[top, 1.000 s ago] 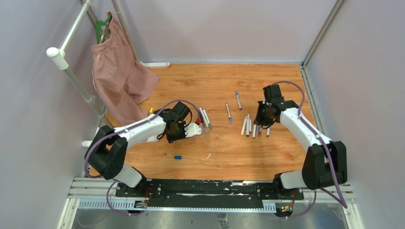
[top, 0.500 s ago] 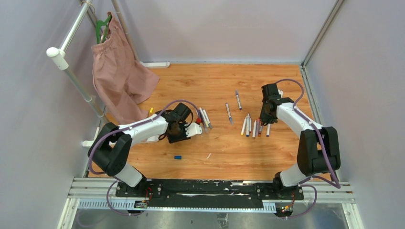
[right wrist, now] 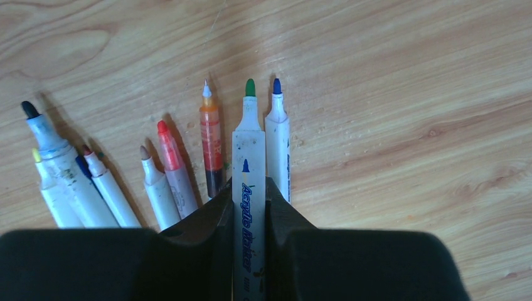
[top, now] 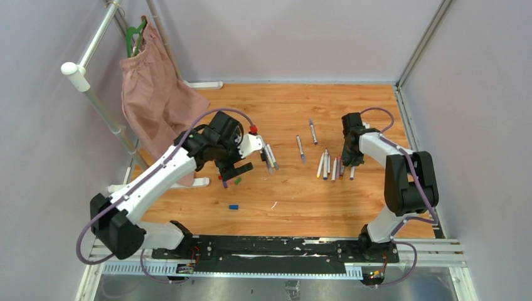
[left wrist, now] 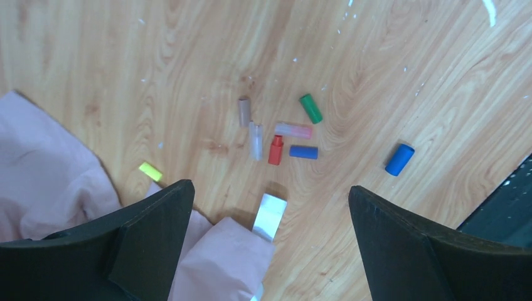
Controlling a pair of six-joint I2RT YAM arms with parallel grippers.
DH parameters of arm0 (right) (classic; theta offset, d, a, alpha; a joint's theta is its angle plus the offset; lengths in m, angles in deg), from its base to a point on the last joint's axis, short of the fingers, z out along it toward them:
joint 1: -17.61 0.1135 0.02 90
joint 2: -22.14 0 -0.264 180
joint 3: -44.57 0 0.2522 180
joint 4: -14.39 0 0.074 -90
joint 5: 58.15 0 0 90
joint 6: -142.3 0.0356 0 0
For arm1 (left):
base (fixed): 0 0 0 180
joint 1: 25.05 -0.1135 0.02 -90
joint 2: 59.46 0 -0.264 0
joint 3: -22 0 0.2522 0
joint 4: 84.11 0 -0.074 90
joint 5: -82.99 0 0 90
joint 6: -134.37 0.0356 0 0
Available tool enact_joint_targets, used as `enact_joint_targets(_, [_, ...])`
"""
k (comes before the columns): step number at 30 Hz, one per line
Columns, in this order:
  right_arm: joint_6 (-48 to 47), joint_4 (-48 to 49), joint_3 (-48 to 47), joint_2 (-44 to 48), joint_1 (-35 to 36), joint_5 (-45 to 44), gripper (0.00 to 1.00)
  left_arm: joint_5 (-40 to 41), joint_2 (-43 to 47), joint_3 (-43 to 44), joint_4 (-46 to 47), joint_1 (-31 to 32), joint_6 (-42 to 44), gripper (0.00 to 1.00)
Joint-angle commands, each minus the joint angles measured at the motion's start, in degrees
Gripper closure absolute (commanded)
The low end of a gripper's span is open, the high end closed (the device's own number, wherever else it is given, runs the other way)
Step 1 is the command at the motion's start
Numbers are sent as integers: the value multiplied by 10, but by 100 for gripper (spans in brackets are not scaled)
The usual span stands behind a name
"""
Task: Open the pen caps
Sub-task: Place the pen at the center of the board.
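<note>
On the wooden table [top: 301, 207], directly beneath the left gripper [left wrist: 270, 190]: the pen caps [left wrist: 292, 130], loose in a small cluster, all lying flat. At the middle, a red cap [left wrist: 275, 150]. Just beside it at 3 o'clock, a dark blue cap [left wrist: 303, 152]. At 1 o'clock, a pale pink cap [left wrist: 301, 131], and farther out the same way a green cap [left wrist: 310, 108]. At 10 o'clock, a clear cap [left wrist: 255, 140]; at 11 o'clock, a brownish cap [left wrist: 244, 111]. Well apart at 3 o'clock, a brighter blue cap [left wrist: 399, 159]. Out at 8 o'clock, a yellow cap [left wrist: 150, 171], near the edge of a pink cloth [left wrist: 56, 182].

Left gripper spread wide above the cluster, gripping nothing, dark fingers [left wrist: 157, 232] at 7 and 5 o'clock of the wrist view. From above, placed at 9 o'clock of the table's middle, with a few pens [top: 270, 155] near it at 2 o'clock.

At 3 o'clock of the table, the right gripper [right wrist: 249, 200], pinching a green-tipped marker [right wrist: 249, 138]: white barrel, uncapped, tip toward 12 o'clock. Just beside it at 3 o'clock, a blue-tipped marker [right wrist: 276, 144]; at 9 o'clock, an orange marker [right wrist: 211, 144], then a fan of other uncapped markers [right wrist: 100, 188] lying on the wood. Between the two arms, two more pens [top: 300, 148].
</note>
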Motion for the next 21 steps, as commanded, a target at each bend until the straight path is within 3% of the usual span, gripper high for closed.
enact_joint_targets(1, [2,4,-3,-18,-10,6,85,-20,47,44,-73,-3,-33,0])
enact_joint_targets(6, [8,4,4,-16,-10,22,67,-23,73,91,-100,-7,-38,0])
enact_joint_targets(9, [11,0,10,-6,-10,24,62,-24,75,102,-110,-8,-40,0])
enact_joint_targets(16, [19,-15,2,59,-2,31,65,-12,75,101,-115,-14,-45,0])
enact_joint_targets(21, [18,-19,-51,104,82,13,65,-6,78,107,-114,-24,-50,0])
